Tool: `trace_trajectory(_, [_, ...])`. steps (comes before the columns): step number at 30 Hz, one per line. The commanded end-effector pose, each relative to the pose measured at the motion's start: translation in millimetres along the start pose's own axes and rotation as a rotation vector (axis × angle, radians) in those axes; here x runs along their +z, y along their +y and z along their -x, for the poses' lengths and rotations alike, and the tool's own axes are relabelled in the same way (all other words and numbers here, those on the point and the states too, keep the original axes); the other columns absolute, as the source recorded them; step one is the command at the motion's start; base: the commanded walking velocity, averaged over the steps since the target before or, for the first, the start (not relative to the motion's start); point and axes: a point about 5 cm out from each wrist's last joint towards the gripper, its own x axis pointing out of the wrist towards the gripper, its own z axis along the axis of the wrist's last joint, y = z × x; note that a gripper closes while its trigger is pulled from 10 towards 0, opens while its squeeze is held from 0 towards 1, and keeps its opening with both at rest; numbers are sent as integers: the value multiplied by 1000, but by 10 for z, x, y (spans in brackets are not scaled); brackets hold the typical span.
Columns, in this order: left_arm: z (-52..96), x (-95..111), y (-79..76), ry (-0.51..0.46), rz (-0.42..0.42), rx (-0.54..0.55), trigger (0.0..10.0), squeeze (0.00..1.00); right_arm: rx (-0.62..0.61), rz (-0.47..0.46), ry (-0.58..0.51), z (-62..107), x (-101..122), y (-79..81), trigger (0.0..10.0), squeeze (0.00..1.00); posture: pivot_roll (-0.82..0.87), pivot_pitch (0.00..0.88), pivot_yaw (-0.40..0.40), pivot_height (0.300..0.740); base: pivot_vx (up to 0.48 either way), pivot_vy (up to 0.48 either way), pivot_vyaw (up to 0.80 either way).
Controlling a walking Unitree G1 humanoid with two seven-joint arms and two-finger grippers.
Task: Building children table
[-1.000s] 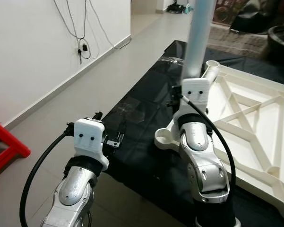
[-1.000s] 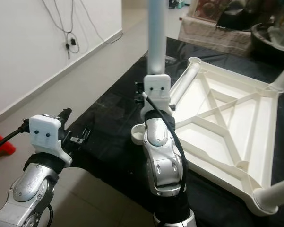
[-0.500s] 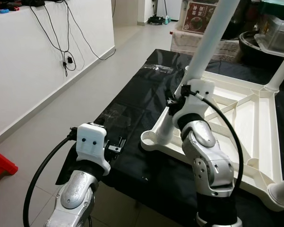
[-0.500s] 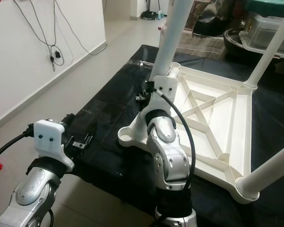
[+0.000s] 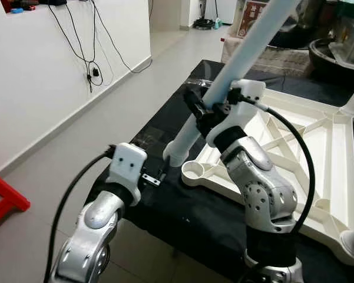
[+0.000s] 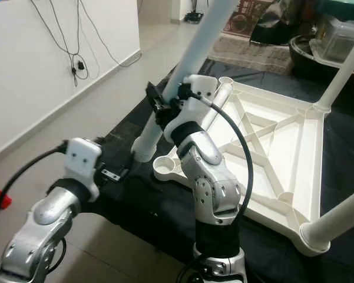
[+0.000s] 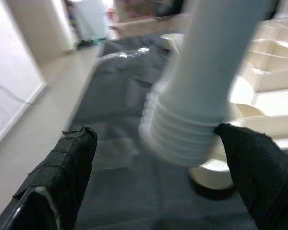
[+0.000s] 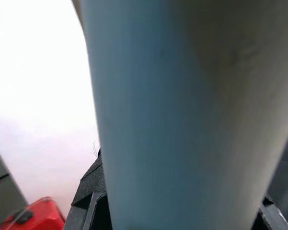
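Observation:
The white table top [image 5: 318,138] lies upside down on a black sheet [image 5: 165,127]. My right gripper [image 5: 201,108] is shut on a pale table leg [image 5: 238,62], which it holds tilted. The leg's ribbed lower end [image 7: 182,136] hangs just left of the empty corner socket [image 5: 195,172]. My left gripper [image 5: 159,175] is open right beside that end; its black fingers [image 7: 67,167] stand wide on either side of the end without touching it. In the right wrist view the leg [image 8: 182,110] is pressed close against the camera.
Two more legs [image 6: 343,63] [image 6: 336,219] stand in other corners of the table top. A red stool [image 5: 5,200] sits on the floor at my left, below a white wall with hanging cables [image 5: 94,71]. Bins and boxes crowd the back.
The right gripper has swung the leg from upright to a steep tilt, bringing its lower end out to the left of the corner socket. The left gripper has come down to meet that end.

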Motion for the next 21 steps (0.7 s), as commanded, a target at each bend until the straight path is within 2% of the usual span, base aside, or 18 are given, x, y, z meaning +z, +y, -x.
trace_trajectory(1, [-53, -85, -32, 25, -16, -42, 10000, 0, 89, -73, -20, -31, -4, 238, 10000, 0, 78, 20, -14, 740, 0, 0, 0])
trace_trajectory(2, [-53, -85, -32, 25, -16, -42, 10000, 0, 89, -73, -20, -31, -4, 238, 10000, 0, 78, 20, -14, 740, 0, 0, 0])
trace_trajectory(3, [-113, -135, -58, 36, -20, -79, 10000, 0, 121, -84, -14, -13, -16, 292, 10000, 0, 76, 17, -11, 740, 0, 0, 0])
trace_trajectory(10, [-184, -163, -86, 37, -33, -135, 10000, 0, 161, -96, -2, 15, -43, 353, 10000, 0, 74, 13, -13, 740, 0, 0, 0])
trace_trajectory(18, [-277, -114, -86, 9, -86, -179, 10000, 0, 192, -104, 23, 49, -96, 385, 10000, 0, 73, 13, -12, 740, 0, 0, 0])
trace_trajectory(20, [-312, -81, -154, -16, -115, -245, 10000, 0, 200, -87, 53, 76, -167, 385, 10000, 0, 76, 16, -14, 740, 0, 0, 0])
trace_trajectory(21, [-312, -81, -154, -16, -115, -245, 10000, 0, 200, -87, 53, 76, -167, 385, 10000, 0, 76, 16, -14, 740, 0, 0, 0])
